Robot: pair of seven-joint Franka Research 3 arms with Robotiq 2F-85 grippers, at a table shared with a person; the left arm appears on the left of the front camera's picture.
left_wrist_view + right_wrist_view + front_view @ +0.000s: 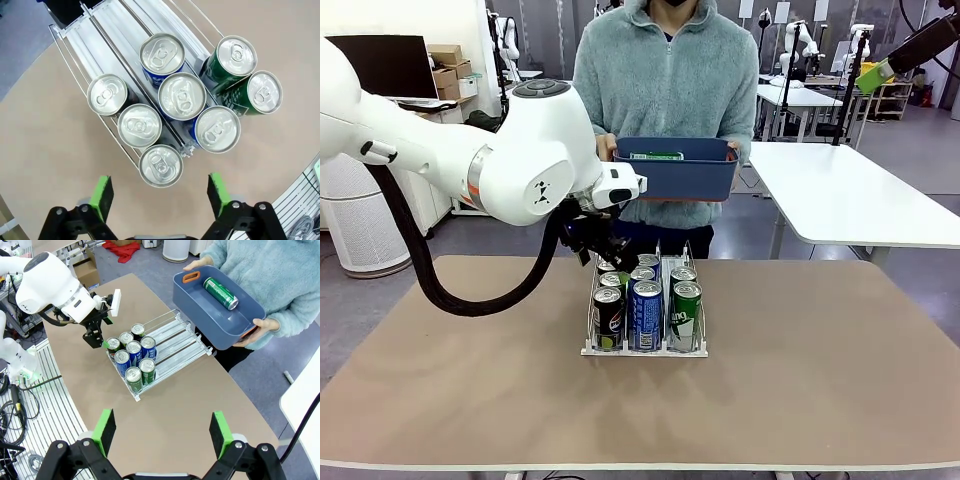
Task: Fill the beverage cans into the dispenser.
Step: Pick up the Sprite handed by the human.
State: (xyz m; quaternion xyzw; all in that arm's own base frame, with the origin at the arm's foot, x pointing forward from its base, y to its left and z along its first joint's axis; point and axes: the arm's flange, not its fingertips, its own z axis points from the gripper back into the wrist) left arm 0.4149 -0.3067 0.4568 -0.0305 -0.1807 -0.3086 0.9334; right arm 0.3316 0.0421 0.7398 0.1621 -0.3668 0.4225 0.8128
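Step, by my judgement: between placements.
- Left claw [160,189]: jaws wide, empty, hovering over left-lane cans [139,125] in dispenser [100,20], mid-table.
- Right claw [162,426]: jaws wide, empty, high above table.
- Eight cans upright at near end of lanes; right lane has two.

Next: fetch green can [220,292] from bin [220,320], held by person at far side. It likely needs turning upright before loading.

Right wrist view shows it lying flat. In front view, bin wall hides most of it. Left wrist view gives can tops and bare far lanes.

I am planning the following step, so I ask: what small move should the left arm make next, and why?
Probably lift the left gripper straight up from the dispenser: its jaws stand open, holding nothing, close over the cans. One green can lies in the bin that the person holds.
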